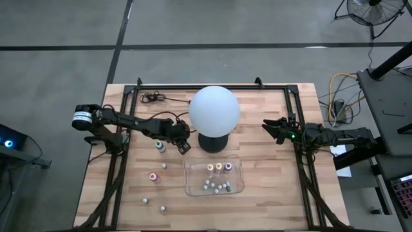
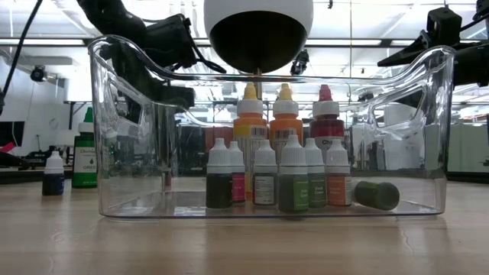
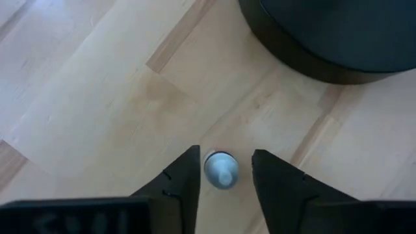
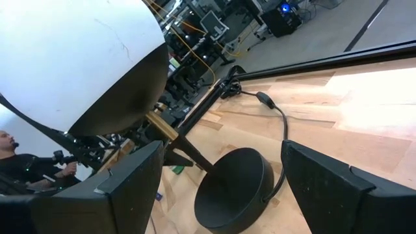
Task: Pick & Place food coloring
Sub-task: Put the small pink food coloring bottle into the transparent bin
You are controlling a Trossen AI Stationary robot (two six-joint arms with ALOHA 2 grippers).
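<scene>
The food coloring is a set of tiny bottles. Several stand in the clear tray, and one dark bottle lies on its side there. Loose ones stand on the wood: a green one, a pink one and a few pale ones. My left gripper is open and points down beside the lamp's base. In the left wrist view its fingers stand on either side of a white-capped bottle, with a gap on each side. My right gripper waits open near the table's right edge.
A lamp with a white globe and a dark round base stands mid-table, close to the right of my left gripper; its cord runs toward the far edge. A black frame borders the table. Bare wood lies near the right front.
</scene>
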